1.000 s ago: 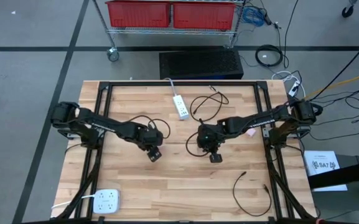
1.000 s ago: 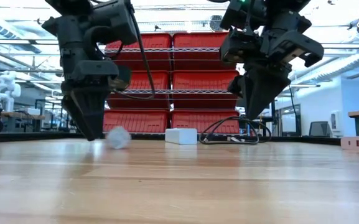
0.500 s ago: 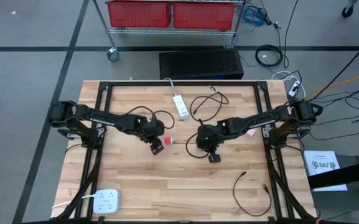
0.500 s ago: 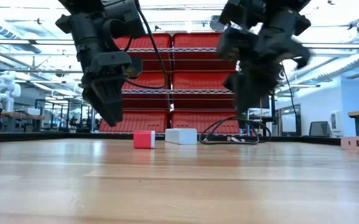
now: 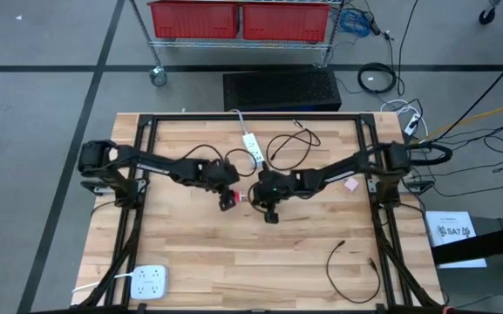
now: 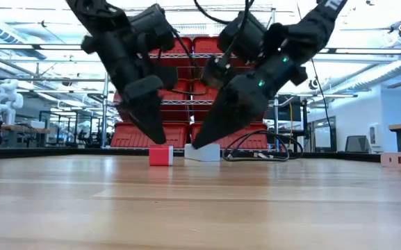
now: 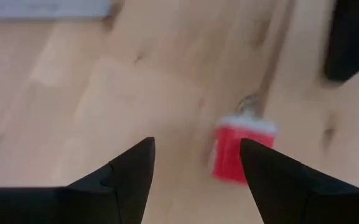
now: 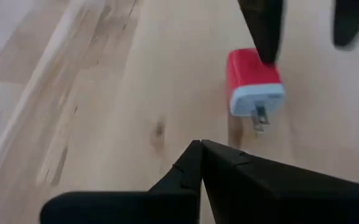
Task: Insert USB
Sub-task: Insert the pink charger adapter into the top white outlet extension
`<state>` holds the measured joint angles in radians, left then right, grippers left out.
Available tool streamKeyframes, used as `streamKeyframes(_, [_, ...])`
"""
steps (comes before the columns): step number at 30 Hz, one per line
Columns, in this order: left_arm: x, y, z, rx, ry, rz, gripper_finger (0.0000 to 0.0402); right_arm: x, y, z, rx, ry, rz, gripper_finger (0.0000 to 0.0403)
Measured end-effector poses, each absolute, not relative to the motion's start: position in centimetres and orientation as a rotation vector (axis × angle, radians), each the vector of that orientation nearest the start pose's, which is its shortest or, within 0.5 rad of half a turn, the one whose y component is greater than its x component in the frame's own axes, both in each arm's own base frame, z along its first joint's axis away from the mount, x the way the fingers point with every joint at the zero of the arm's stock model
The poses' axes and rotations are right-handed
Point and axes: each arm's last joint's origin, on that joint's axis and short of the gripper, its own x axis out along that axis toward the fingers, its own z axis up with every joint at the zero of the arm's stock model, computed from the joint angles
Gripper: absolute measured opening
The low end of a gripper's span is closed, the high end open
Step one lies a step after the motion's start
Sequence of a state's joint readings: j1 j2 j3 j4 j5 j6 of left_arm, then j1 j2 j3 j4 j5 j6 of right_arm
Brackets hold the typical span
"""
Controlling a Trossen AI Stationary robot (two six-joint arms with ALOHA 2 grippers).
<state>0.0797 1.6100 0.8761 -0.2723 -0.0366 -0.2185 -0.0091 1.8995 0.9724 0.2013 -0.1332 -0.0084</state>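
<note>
My left tool [image 5: 226, 200] hangs low over the middle of the tabletop [image 5: 190, 262] with its 2 fingers [image 7: 129, 168] spread wide, empty, the red USB charger [image 5: 234, 197] lying on the wood just beside and below their tips. In my left wrist view the charger [image 7: 238, 154] sits ahead of the gap between the fingers, slightly toward one of them, its white face and metal prongs pointing away. My right tool [image 5: 269, 215] comes in from the other side, tilted down toward the same spot, its 2 fingers pressed together with nothing between them; its wrist view shows the charger [image 8: 252, 81] flat on the tabletop ahead of the closed tips [image 8: 201, 152], white end and 2 prongs turned toward that camera. In the low view the charger [image 6: 160, 155] stands right under my left tool's tips, with the white power strip [image 6: 202, 152] farther back on the tabletop, beside a loop of black cable [image 6: 256, 148]
</note>
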Motion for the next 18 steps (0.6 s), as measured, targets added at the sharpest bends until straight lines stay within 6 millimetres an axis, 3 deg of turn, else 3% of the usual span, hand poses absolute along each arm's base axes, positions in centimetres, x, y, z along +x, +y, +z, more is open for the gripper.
streamKeyframes(3, [30.9,2.4,15.8,-0.269,0.995,0.105,0.0242,38.3,-0.1,12.2,0.059,0.723,0.114,0.0000])
streamKeyframes(9, [31.1,1.7,14.7,-0.278,1.039,0.052,0.0242,40.1,-0.2,11.2,0.070,0.737,0.105,0.0000])
streamKeyframes(18, [31.2,0.4,15.3,-0.243,1.021,0.032,0.0229,39.9,-0.3,11.4,0.064,0.794,0.078,0.0000])
